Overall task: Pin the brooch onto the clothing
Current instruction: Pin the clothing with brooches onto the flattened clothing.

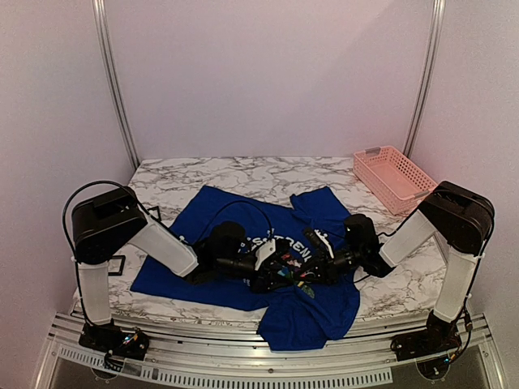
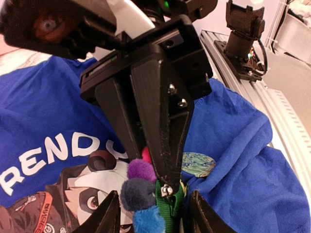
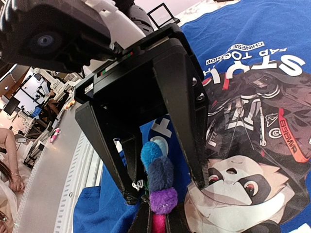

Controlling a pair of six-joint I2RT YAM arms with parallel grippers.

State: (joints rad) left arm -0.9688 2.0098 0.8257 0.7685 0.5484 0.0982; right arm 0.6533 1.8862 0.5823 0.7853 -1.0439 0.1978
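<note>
The brooch (image 1: 293, 271), a flower of fuzzy blue, navy, purple and pink petals with green ribbon, is held over the chest print of the royal-blue clothing (image 1: 211, 219). My right gripper (image 3: 163, 221) is shut on its pink end; the brooch (image 3: 160, 174) sticks out ahead of the fingers. In the left wrist view the right gripper (image 2: 165, 179) comes down from above onto the brooch (image 2: 138, 191). My left gripper (image 2: 154, 201) stands open, one finger on each side of the brooch, above the clothing (image 2: 233, 160). A small metal pin clasp (image 2: 166, 190) shows beside the green ribbon.
A pink lattice basket (image 1: 393, 177) stands at the back right of the marble table (image 1: 243, 172). A small black open frame (image 1: 116, 265) sits at the left by the shirt. A round patterned disc (image 2: 197, 165) lies on the shirt folds. A sleeve of the shirt hangs over the near edge.
</note>
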